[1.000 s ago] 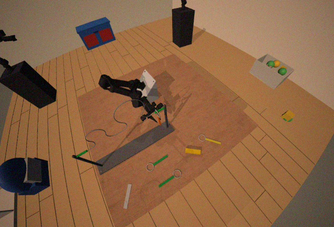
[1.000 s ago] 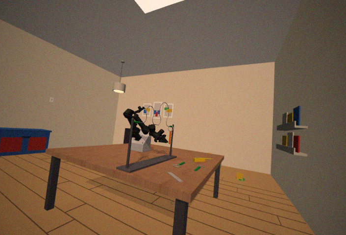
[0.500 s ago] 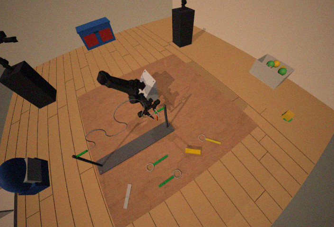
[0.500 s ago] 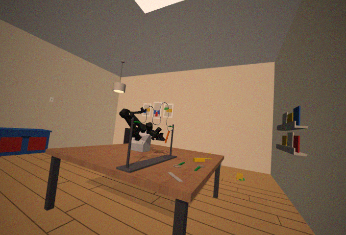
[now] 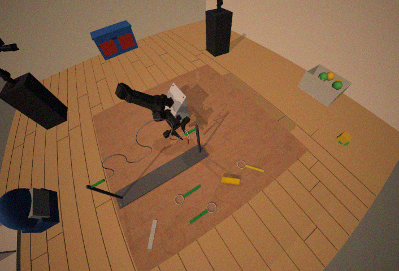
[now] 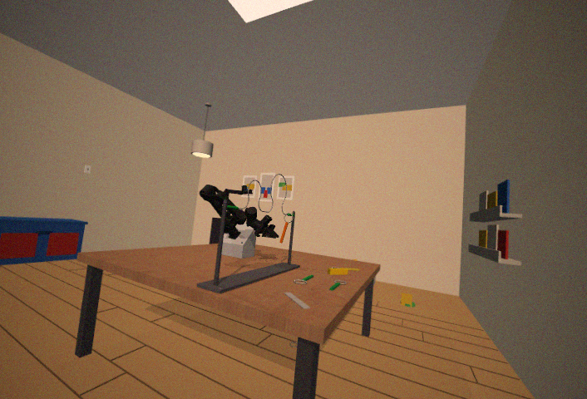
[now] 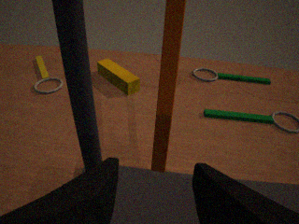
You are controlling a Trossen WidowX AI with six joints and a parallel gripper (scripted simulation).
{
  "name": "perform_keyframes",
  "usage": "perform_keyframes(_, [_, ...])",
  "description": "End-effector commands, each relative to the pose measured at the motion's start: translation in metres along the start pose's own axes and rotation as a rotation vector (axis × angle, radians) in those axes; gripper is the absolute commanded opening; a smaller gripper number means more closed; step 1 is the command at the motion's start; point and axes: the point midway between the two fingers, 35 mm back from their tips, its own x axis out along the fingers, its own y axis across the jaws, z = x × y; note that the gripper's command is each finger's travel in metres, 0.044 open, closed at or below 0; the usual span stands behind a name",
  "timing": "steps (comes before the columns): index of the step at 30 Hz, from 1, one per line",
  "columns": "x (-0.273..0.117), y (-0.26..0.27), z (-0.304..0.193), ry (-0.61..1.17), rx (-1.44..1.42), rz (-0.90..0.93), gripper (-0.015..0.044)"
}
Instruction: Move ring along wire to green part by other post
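Looks like the letting-go step to me: the orange handle [image 5: 187, 140] [image 6: 283, 232] [image 7: 168, 93] dangles from the ring [image 5: 187, 134] [image 6: 285, 219] at the green bit by one post [image 5: 198, 139] [image 6: 291, 239] [image 7: 77, 70], and the gripper [image 5: 183, 134] [image 6: 277, 235] [image 7: 155, 165] is partway open with nothing in it. Next I'd back straight off, well away from the grey wire [image 5: 136, 137] [image 6: 266, 211]. Brown wood table [image 5: 270, 143] [image 6: 162, 277] [image 7: 28, 140], plank floor, blue cabinet [image 5: 110, 31] [image 6: 35, 219] with red doors
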Motion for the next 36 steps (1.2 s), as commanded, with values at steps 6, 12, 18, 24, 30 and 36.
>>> perform_keyframes(6, [-0.001, 0.001, -0.002, 0.007, 0.004, -0.001, 0.016])
perform_keyframes(12, [-0.001, 0.001, -0.002, 0.007, 0.004, -0.001, 0.016])
perform_keyframes(18, [-0.001, 0.001, -0.002, 0.007, 0.004, -0.001, 0.016])
perform_keyframes(24, [-0.026, 0.0, 0.001, 0.002, -0.003, 0.006, 0.0317])
perform_keyframes(30, [-0.05, 0.001, -0.003, 0.003, 0.0, 0.003, 0.044])
perform_keyframes(36, [-0.05, 0.001, -0.003, 0.003, 0.0, 0.003, 0.044])
